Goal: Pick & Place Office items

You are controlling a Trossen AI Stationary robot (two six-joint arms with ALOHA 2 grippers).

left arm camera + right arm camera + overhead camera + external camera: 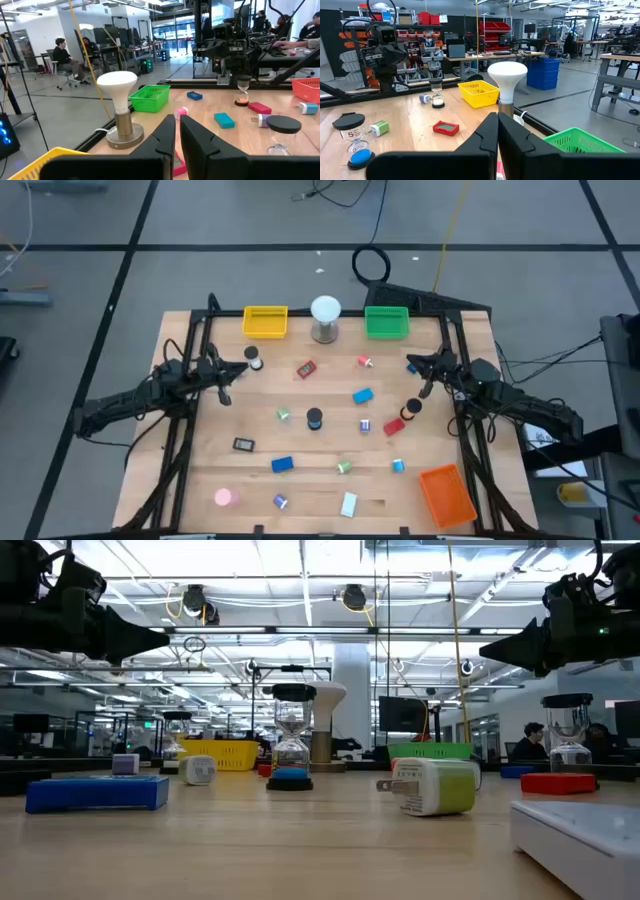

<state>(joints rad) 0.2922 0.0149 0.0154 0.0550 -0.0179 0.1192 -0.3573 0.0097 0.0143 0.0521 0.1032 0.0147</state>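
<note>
Small office items lie scattered over the wooden table [200, 480]: a red block [306, 368], blue blocks [362, 395] [282, 465], a black-capped timer [314, 418], a pink disc [223, 497], a white block [348, 503] and a green-and-white plug [432, 787]. My left gripper [226, 392] hovers above the table's left side with its fingers together [177, 134]. My right gripper [424, 378] hovers above the right side, also shut [498, 131]. In the low view both grippers sit high above the tabletop, the left one [160, 637] and the right one [485, 648].
A yellow tray [265, 321], a white ball lamp on a metal stand [325, 317] and a green tray [387, 322] line the far edge. An orange tray [446, 493] sits at the near right corner. People sit in the room beyond the table [62, 55].
</note>
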